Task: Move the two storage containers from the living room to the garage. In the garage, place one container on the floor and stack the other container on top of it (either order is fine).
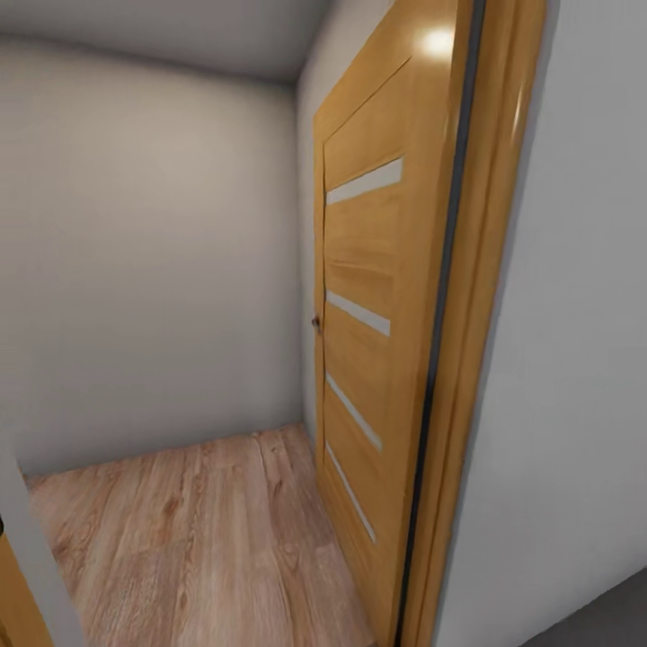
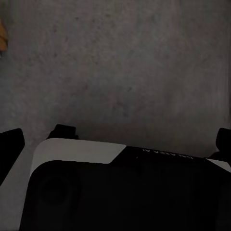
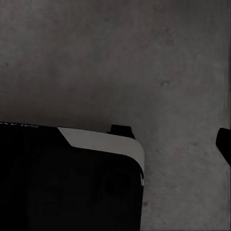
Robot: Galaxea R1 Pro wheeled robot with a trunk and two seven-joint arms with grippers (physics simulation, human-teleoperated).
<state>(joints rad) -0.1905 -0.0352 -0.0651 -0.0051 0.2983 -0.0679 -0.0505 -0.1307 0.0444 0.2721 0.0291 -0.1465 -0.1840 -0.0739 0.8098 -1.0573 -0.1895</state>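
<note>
The two storage containers are out of view. In the left wrist view, my left gripper (image 2: 120, 134) is open, its two dark fingers (image 2: 10, 144) far apart at the picture's edges with nothing between them. It hangs over the dark grey speckled concrete floor (image 2: 125, 62) above my black-and-white base (image 2: 96, 183). In the right wrist view, one dark finger (image 3: 225, 144) of my right gripper stands far out at the edge, over the same floor (image 3: 144, 57), holding nothing.
An open wooden panel door (image 1: 368, 332) with pale glass strips and its frame (image 1: 476, 359) stand straight ahead. Beyond it lie a light wood-plank floor (image 1: 198, 539) and plain grey walls (image 1: 144, 252). A grey wall (image 1: 584, 359) is close on the right.
</note>
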